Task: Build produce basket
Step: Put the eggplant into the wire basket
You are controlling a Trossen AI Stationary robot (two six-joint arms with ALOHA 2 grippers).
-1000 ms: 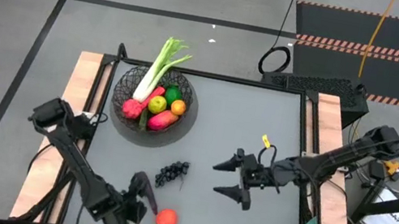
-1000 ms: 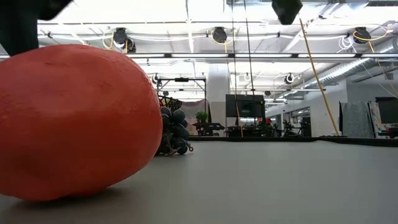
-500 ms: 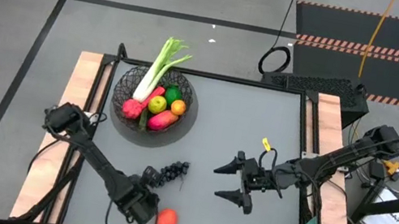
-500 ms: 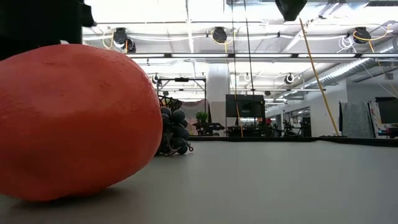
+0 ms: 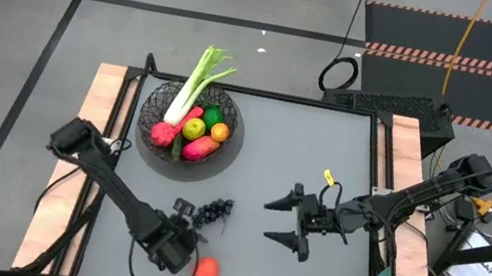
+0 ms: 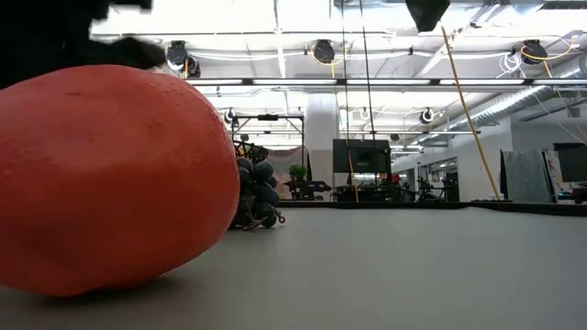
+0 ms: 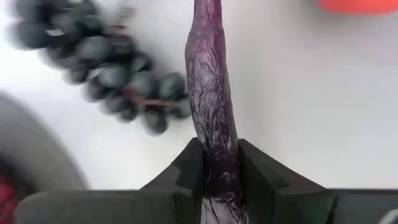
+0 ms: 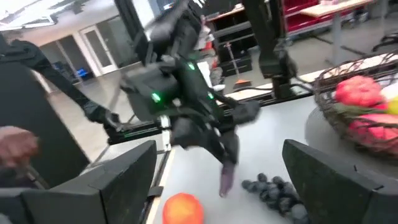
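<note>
The round black wire-mesh basket [image 5: 189,128] is sitting near the far left corner of the bench, already holding a white-green leek [image 5: 197,84], a yellow-green apple [image 5: 194,128] and other toy produce. The left gripper [image 7: 217,171] is pinching a slim dark purple eggplant [image 7: 210,93] by one end near the front edge, just beside the purple grape bunch [image 5: 212,212] and the loose orange round fruit [image 5: 204,270]. The right gripper [image 5: 284,221] is hanging wide open over the bench's middle, toward the right. The grip is taking only the eggplant's tip, so the piece could pivot or slip during the carry, or its dangling end could nudge the grapes.
</note>
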